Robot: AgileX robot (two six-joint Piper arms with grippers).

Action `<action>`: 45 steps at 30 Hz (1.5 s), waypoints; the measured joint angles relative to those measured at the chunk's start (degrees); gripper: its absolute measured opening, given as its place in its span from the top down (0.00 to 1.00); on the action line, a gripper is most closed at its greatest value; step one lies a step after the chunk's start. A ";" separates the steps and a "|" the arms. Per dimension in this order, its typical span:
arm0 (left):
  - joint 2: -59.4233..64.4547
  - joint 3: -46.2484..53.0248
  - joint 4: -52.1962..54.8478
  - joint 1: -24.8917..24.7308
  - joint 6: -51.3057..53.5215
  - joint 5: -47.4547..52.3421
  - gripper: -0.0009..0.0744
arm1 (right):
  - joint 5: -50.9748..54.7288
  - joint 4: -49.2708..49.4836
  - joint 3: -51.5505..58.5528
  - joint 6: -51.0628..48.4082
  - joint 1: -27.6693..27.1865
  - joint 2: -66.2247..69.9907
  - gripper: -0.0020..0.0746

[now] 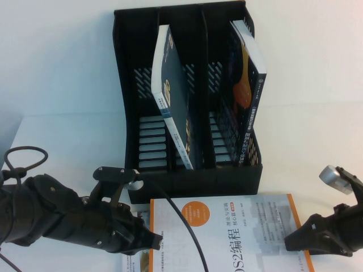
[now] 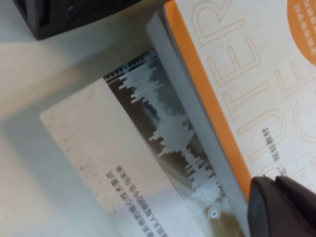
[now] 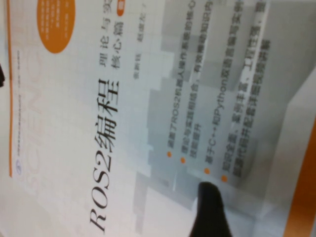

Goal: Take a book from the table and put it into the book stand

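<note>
The white and orange book (image 1: 227, 232) is lying flat on the table (image 1: 62, 136) at the near edge, just in front of the book stand (image 1: 187, 170), and everything else is placed from it. The left gripper (image 1: 148, 241) is reaching in low from the left, its arm stretched nearly level, with the tip sitting at the book's left edge; whether its fingers are spread or closed cannot be told. In the left wrist view a dark fingertip (image 2: 281, 207) is lying over the orange border, and a second, thinner book (image 2: 133, 163) is showing from under that edge. The right gripper (image 1: 294, 239) is pointing in from the right, low, its tip at the book's right edge; its opening cannot be told either. Beyond the book the stand is holding two books: a dark blue one (image 1: 170, 90) leaning in the middle slot and a dark one with orange (image 1: 247, 90) tilting in the right slot.
</note>
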 joint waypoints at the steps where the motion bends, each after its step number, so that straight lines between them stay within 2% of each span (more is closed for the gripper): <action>1: 0.00 0.00 0.00 0.00 0.00 0.00 0.99 | 0.13 0.40 -0.08 -0.26 0.00 0.14 0.37; 21: 0.00 0.00 0.29 0.00 0.56 -1.75 0.99 | 2.36 2.34 -0.22 -3.51 0.00 1.77 0.38; 29: 0.00 0.00 15.32 0.00 -15.02 -2.02 0.99 | 2.40 2.34 -0.22 -3.64 0.00 1.86 0.37; 34: 0.00 0.00 18.31 0.00 -17.79 -2.02 0.99 | 2.40 2.34 -0.22 -3.64 0.00 1.86 0.38; 37: 0.10 0.00 17.55 0.00 -17.63 -2.02 0.99 | 2.40 2.34 -0.22 -3.64 0.00 1.86 0.38; 45: 4.89 -0.76 7.51 0.00 -9.90 1.14 0.99 | 2.40 2.34 -0.22 -3.64 0.00 1.86 0.37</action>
